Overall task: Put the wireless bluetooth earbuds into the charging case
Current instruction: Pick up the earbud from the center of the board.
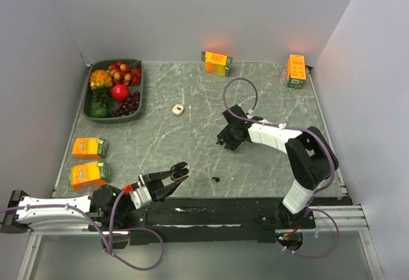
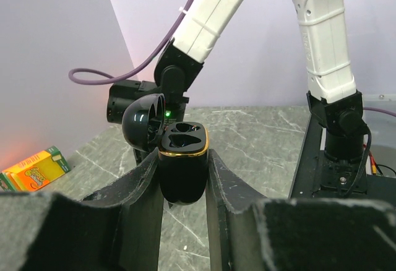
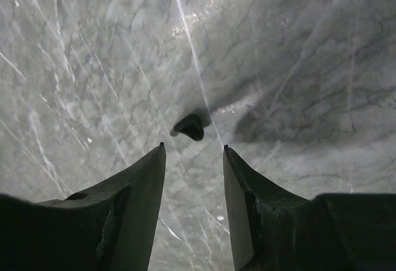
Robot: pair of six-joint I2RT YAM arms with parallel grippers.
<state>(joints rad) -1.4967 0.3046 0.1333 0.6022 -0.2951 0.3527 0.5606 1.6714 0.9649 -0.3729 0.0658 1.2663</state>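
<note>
My left gripper (image 1: 177, 175) is shut on the black charging case (image 2: 184, 159), held upright above the table near the front edge. Its lid is open and the gold-rimmed top shows two empty wells. In the left wrist view the fingers (image 2: 139, 184) press both sides of the case. My right gripper (image 1: 223, 143) is open and empty at the table's middle. In the right wrist view a black earbud (image 3: 190, 126) lies on the marble just beyond the open fingertips of the gripper (image 3: 193, 150). The top view shows a small black piece (image 1: 216, 179) on the table and a small whitish piece (image 1: 178, 108) farther back.
A dark tray (image 1: 87, 108) with fruit stands at the back left. Two orange juice cartons (image 1: 89, 147) (image 1: 89, 174) lie at the left edge, and two more (image 1: 217, 62) (image 1: 296, 70) stand along the back. The right arm's base (image 2: 337, 159) stands at the front right, well to the right of the case.
</note>
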